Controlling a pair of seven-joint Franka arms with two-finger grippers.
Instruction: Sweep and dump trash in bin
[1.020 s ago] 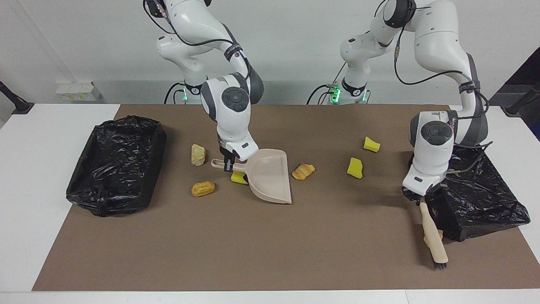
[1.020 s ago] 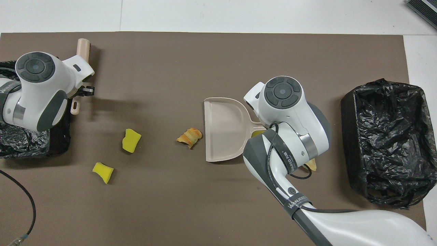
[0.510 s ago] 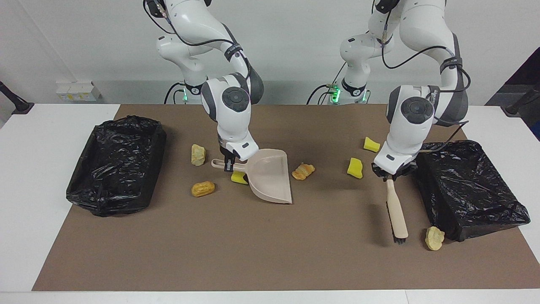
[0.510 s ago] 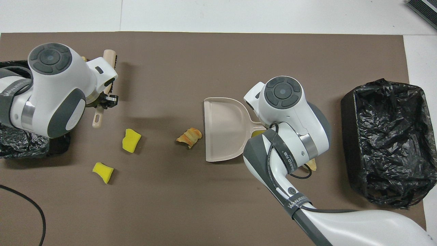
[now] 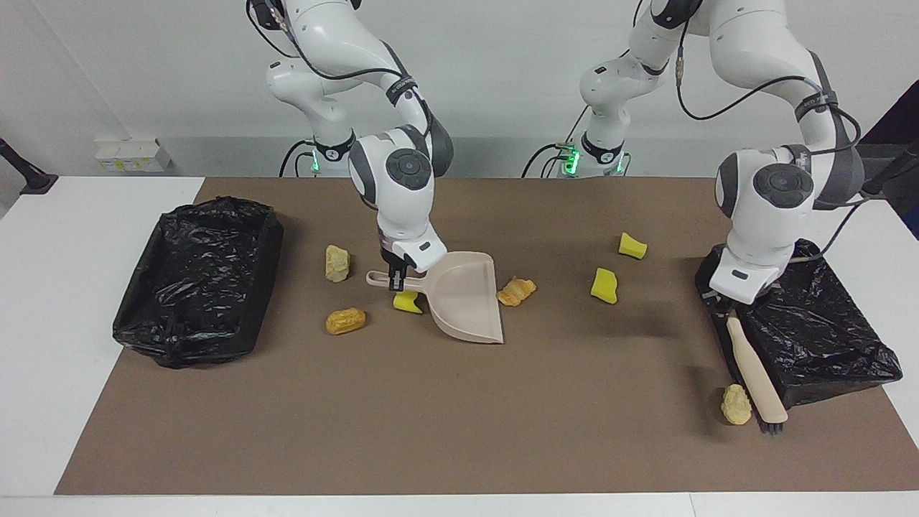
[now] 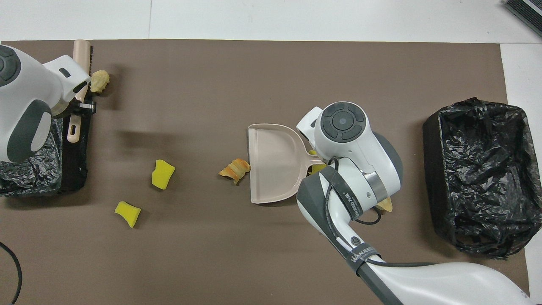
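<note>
Trash, seven small pieces, on a matte brown mat (image 5: 445,416) over a white table (image 5: 64,301). Three yellow sponge chunks, blocky and porous: sponge one (image 5: 632,245) and sponge two (image 5: 604,285) toward the left arm's end, well apart from both grippers; sponge three (image 5: 406,302) under the dustpan handle, directly below the right gripper. One croissant (image 5: 517,291), golden, ridged, touching or just beside the dustpan's open lip. One bread roll (image 5: 345,320), tan, oblong and glossy, beside sponge three toward the right arm's end. Two pale crumbly lumps: lump one (image 5: 337,262) near the right gripper, on its bin side; lump two (image 5: 736,404) just beside the brush bristles.

Dustpan (image 5: 465,296), one, beige smooth plastic, scoop-shaped, lip on the mat, handle raised. Right gripper (image 5: 395,276) is clamped on that handle.

Brush (image 5: 755,373), one, beige handle, short black bristles at its low end, held up clear of the mat. Left gripper (image 5: 721,307) is closed around the handle's upper end, at the edge of the adjacent bin.

Bins, two, rectangular, lined with crinkled black plastic: bin one (image 5: 197,280) at the right arm's end, bin two (image 5: 818,337) at the left arm's end.
</note>
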